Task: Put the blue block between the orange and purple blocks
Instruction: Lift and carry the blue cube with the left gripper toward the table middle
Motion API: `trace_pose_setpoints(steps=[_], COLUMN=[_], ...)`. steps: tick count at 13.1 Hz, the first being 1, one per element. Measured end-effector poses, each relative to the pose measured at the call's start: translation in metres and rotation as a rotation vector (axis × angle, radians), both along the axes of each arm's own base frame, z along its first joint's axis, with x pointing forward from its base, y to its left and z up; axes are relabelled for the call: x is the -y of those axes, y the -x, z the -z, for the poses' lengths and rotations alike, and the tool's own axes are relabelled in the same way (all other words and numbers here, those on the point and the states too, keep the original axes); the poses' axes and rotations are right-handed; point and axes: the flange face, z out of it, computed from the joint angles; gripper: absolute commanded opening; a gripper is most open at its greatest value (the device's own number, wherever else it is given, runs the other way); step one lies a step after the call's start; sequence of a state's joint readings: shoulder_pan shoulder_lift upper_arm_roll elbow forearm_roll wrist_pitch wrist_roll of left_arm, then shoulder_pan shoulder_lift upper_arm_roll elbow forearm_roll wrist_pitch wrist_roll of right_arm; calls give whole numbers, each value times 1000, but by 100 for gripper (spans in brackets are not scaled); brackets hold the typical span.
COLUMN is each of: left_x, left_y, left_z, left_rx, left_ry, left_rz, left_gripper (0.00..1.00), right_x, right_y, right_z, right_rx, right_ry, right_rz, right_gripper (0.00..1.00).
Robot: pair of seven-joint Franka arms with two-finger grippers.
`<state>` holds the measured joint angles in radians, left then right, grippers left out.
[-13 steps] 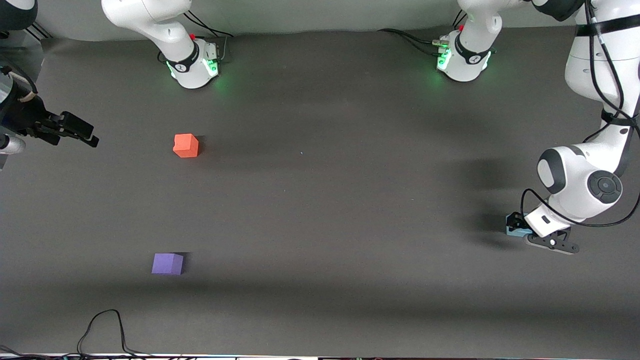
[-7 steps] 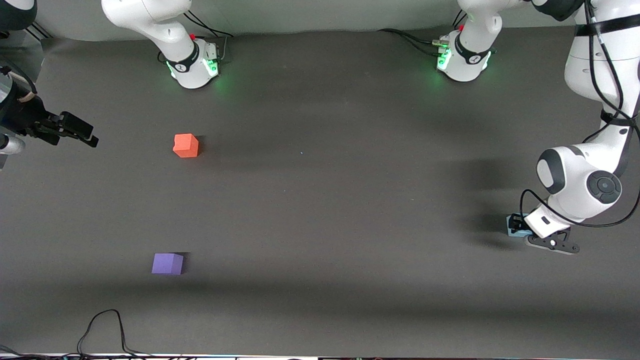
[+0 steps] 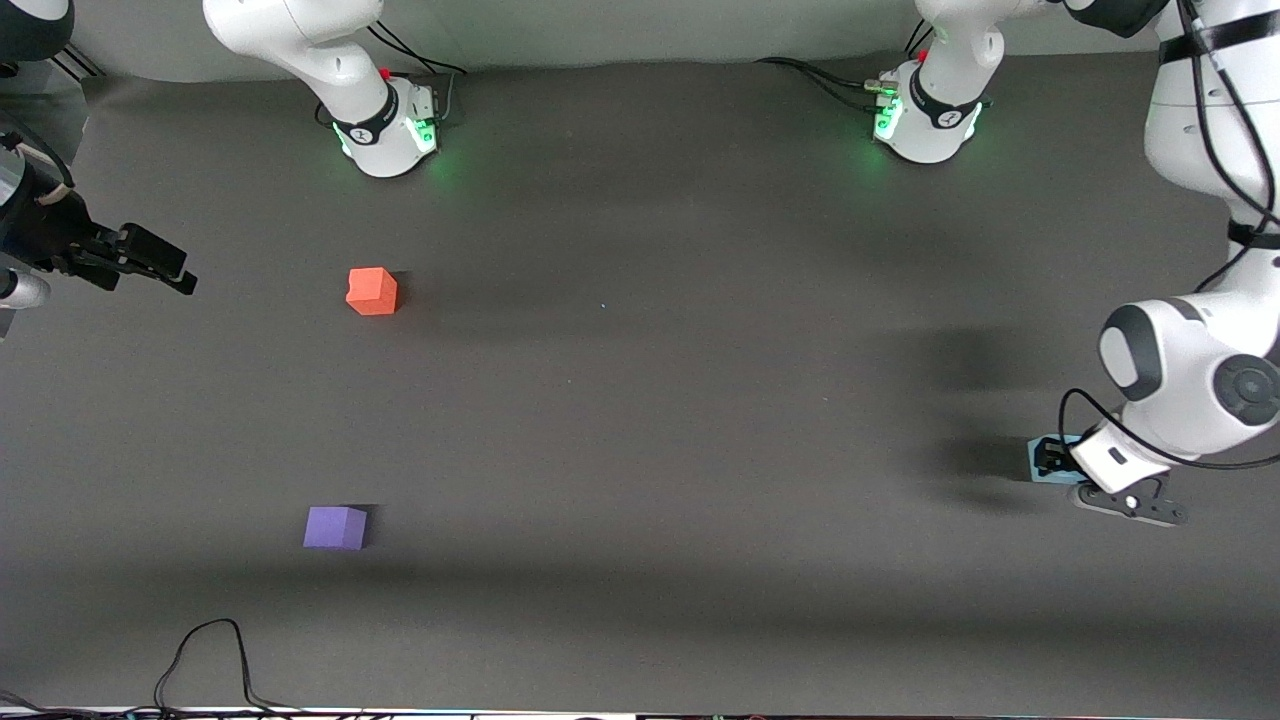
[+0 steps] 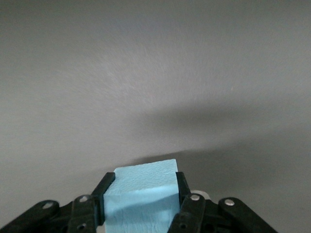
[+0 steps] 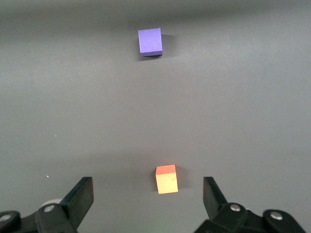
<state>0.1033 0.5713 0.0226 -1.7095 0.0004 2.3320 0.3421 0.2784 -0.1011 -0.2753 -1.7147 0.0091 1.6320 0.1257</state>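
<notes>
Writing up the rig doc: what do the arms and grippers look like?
Both arms have glossy white shells, dark grey joint caps, black cables and green-lit bases. The left gripper and the right gripper are black, two-fingered, with silver screws.

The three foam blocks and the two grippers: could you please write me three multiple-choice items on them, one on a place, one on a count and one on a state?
1. Where is the purple block compared with the orange block?
A. Nearer the front camera
B. Stacked on it
C. Touching its side

2. How many blocks lie free on the table, in no gripper?
A. None
B. Two
C. Three

3. What is the left gripper doing?
A. Hanging open with nothing in it
B. Shut on the orange block
C. Shut on the blue block

Answers:
1. A, as purple lies lower in the front view, well apart from orange.
2. B, only orange and purple lie free.
3. C, the left wrist view shows the fingers pressed on the blue block's sides; the right gripper waits open at its own end of the table.
</notes>
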Motion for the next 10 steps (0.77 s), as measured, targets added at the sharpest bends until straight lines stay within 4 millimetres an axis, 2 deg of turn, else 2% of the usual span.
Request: trace_pose_setpoints(steps=[2, 3, 5, 7, 9, 10], left_x=[14, 32, 88, 167, 265, 319], left_y=[-15, -20, -26, -23, -8, 6], left_z=[-44, -64, -91, -109, -123, -125], left_rx=[-36, -54, -88, -107, -96, -89], left_ry=[13, 18, 20, 18, 18, 19], left_rz=[-47, -75, -130, -185, -263, -302], left_gripper=[55, 55, 55, 55, 55, 55], right_x=[0, 0, 1, 2, 7, 8], right_y=[0, 0, 0, 0, 0, 0], right_z=[0, 0, 0, 0, 1, 1], right_rx=[0, 0, 0, 0, -2, -3], right_ry=[0, 0, 0, 0, -1, -1], right_rz=[1, 1, 1, 3, 12, 15], right_gripper=[100, 100, 100, 100, 100, 100])
